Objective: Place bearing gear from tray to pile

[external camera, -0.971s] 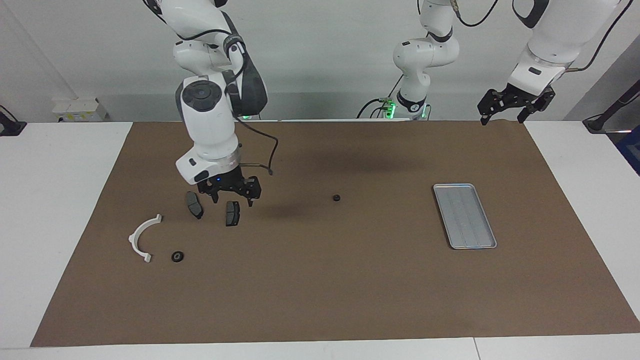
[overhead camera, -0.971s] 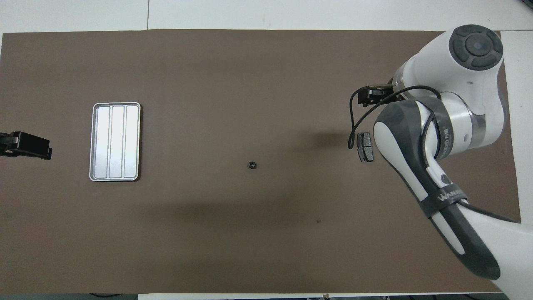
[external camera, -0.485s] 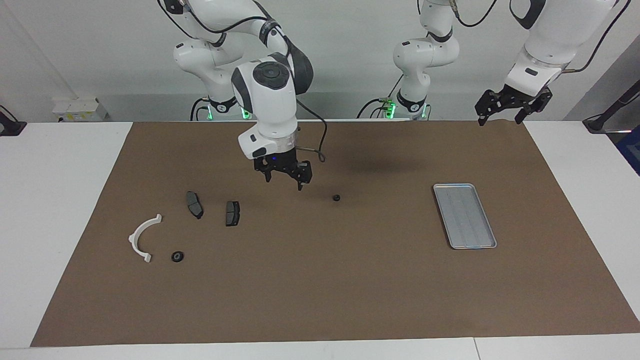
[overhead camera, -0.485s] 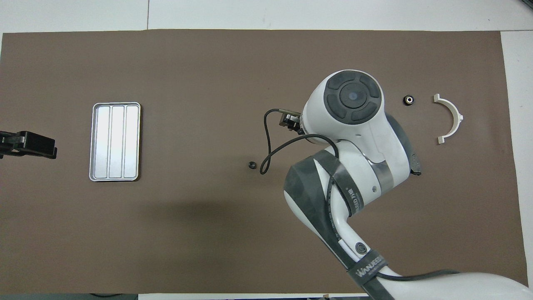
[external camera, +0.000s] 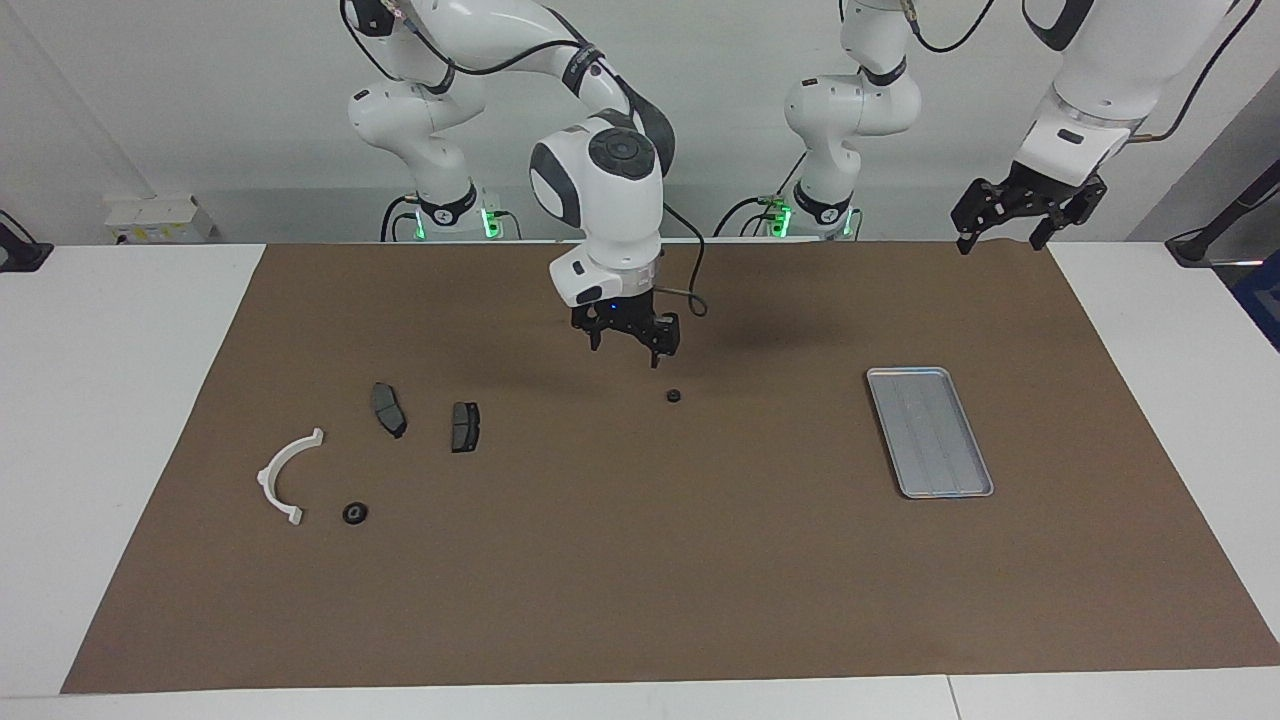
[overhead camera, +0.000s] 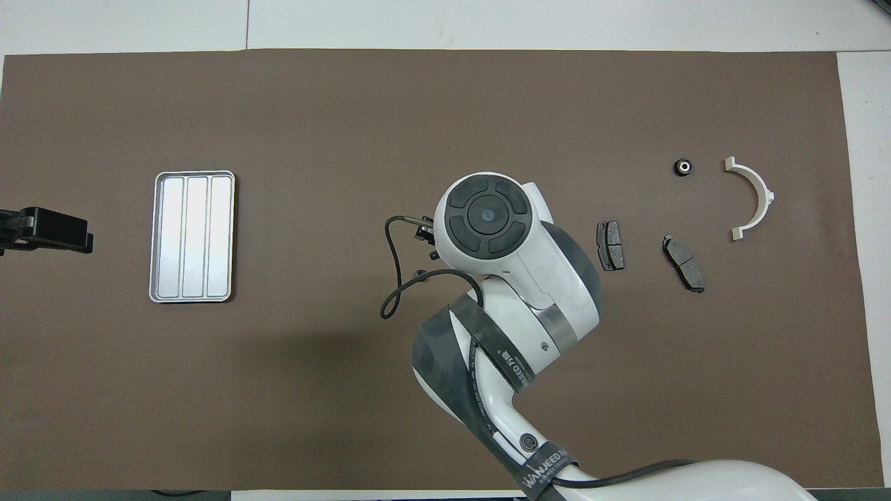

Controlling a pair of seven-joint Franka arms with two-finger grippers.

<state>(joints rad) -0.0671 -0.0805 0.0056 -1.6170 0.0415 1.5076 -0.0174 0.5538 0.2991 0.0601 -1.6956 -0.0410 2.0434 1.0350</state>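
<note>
Read as the reach for pickup, with nothing gripped yet. Found the small black ring-shaped bearing gear (external camera: 674,396) lying on the brown mat (external camera: 640,580) of the worktop, not in the flat silver-grey ridged metal tray (external camera: 930,432), which stood bare toward the left arm's end. Placed the gear roughly midway between that tray and the pile toward the right arm's end: a white curved plastic arc bracket (external camera: 270,468), two dark grey brake-pad-shaped pieces (external camera: 389,409) (external camera: 465,426), and a second small black ring (external camera: 354,513) beside the bracket.

Saw the right pincer (external camera: 627,335) raised over the mat close to the gear, fingers spread and empty, not touching it. Saw the left pincer (external camera: 1020,215) waiting high over the mat's edge at the left arm's end, likewise spread and empty.

Judged the next move as follows: shift across until centred over the gear, drop straight down with fingers astride it, then close gently. Expected a small, low, round part to slip or roll under an off-centre pinch, so called for careful alignment before descent, then a carry to the pile.

Compared with a second earlier: right pincer gone from just above the two brake-pad pieces, swung across the mat toward the gear, and lowered slightly. Noted no shift in gear, tray or pile, and scarcely any in the left pincer.
</note>
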